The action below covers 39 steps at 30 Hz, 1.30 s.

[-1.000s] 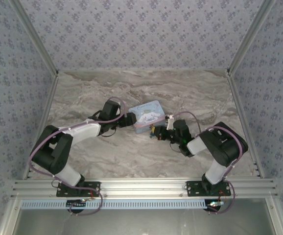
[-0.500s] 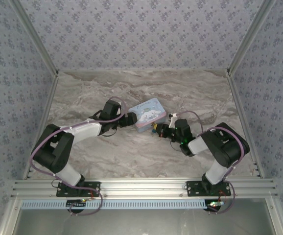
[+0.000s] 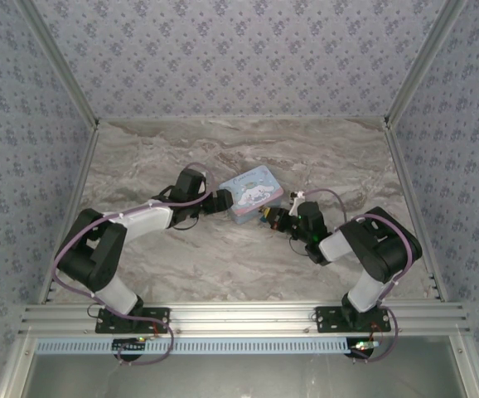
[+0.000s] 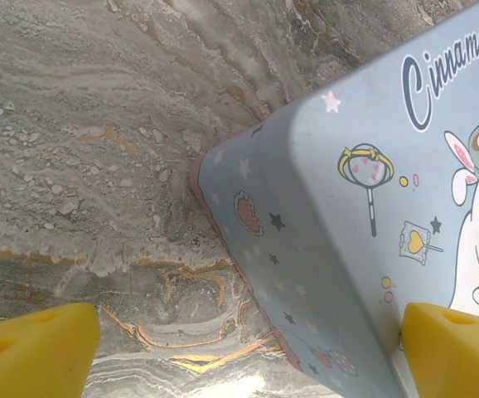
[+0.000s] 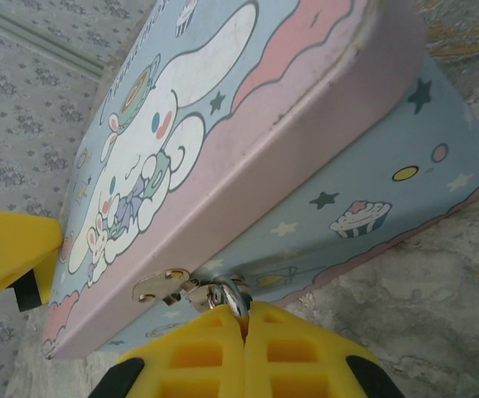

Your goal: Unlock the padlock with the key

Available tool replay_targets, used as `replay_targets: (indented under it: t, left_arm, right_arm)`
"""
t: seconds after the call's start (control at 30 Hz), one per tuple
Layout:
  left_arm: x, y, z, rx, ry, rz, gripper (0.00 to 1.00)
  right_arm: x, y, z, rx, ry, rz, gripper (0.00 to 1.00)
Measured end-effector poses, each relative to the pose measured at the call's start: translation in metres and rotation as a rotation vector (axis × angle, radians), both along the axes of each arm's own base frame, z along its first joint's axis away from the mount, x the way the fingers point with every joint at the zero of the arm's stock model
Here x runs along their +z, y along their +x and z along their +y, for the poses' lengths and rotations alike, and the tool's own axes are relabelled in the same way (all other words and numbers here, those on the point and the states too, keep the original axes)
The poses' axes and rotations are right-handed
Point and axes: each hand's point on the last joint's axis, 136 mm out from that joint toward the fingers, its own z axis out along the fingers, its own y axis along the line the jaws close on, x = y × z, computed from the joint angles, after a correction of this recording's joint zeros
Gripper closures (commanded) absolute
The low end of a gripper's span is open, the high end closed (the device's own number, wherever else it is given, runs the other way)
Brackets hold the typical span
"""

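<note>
The padlock's thin silvery shackle [image 5: 234, 296] hangs in the metal hasp [image 5: 161, 286] on the front of a pale blue cartoon-printed tin [image 5: 248, 124]. My right gripper [image 5: 244, 322] is shut on that shackle; its yellow fingers hide the lock's body. The key is hidden. From above, the right gripper [image 3: 271, 217] sits at the near right edge of the tin [image 3: 252, 189]. My left gripper [image 4: 239, 352] stands open across the tin's corner [image 4: 372, 207]. Its right finger [image 4: 455, 348] touches the tin and its left finger [image 4: 32, 348] is apart from it.
The tin rests on a marble-patterned table [image 3: 223, 257] near the middle. Patterned walls close in the back and both sides [image 3: 239, 58]. The two arms reach in from the near edge and meet at the tin.
My right gripper has moved slightly up and right, closer to the tin's front. The tin has shifted a little. The left arm has hardly moved.
</note>
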Motion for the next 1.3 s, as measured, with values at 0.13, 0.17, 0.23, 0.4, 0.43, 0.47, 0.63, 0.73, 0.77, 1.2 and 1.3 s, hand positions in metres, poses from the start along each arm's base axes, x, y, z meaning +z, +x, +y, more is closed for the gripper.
replay_targets:
  t: [0.13, 0.17, 0.23, 0.4, 0.43, 0.47, 0.63, 0.73, 0.77, 1.2, 1.3]
  left_arm:
    - [0.000, 0.000, 0.000, 0.000, 0.002, 0.004, 0.07]
    - [0.000, 0.000, 0.000, 0.000, 0.002, 0.004, 0.06]
    - [-0.001, 0.000, 0.000, 0.000, 0.003, 0.005, 0.06]
    - [0.000, -0.001, 0.000, 0.000, 0.003, 0.005, 0.06]
    - [0.001, -0.001, 0.001, 0.001, 0.003, 0.004, 0.06]
    - [0.003, -0.002, 0.002, 0.003, 0.005, 0.004, 0.06]
    - [0.043, -0.007, 0.008, 0.016, -0.034, -0.079, 0.05]
    - [0.082, -0.010, 0.014, 0.036, -0.078, -0.176, 0.04]
    - [0.094, -0.012, 0.018, 0.045, -0.091, -0.206, 0.04]
    - [0.140, -0.040, 0.047, 0.058, -0.117, -0.442, 0.01]
    - [0.142, -0.042, 0.049, 0.045, -0.110, -0.471, 0.01]
  right_arm:
    - [-0.003, 0.003, -0.009, -0.040, 0.001, 0.010, 0.93]
    - [-0.003, 0.004, -0.010, -0.048, -0.001, 0.012, 0.93]
    - [-0.004, 0.004, -0.012, -0.056, -0.003, 0.014, 0.93]
    - [-0.002, -0.002, -0.016, -0.059, -0.015, 0.019, 0.93]
    - [0.000, -0.003, -0.017, -0.058, -0.022, 0.016, 0.93]
    - [0.003, -0.004, -0.018, -0.057, -0.029, 0.010, 0.93]
    - [0.025, -0.009, -0.024, -0.052, -0.063, -0.034, 0.93]
    - [0.033, -0.015, -0.030, -0.046, -0.097, -0.039, 0.93]
    - [0.033, -0.017, -0.031, -0.039, -0.116, -0.034, 0.93]
    - [0.059, -0.068, -0.037, 0.158, -0.297, 0.105, 0.93]
    - [0.054, -0.088, -0.039, 0.204, -0.325, 0.165, 0.93]
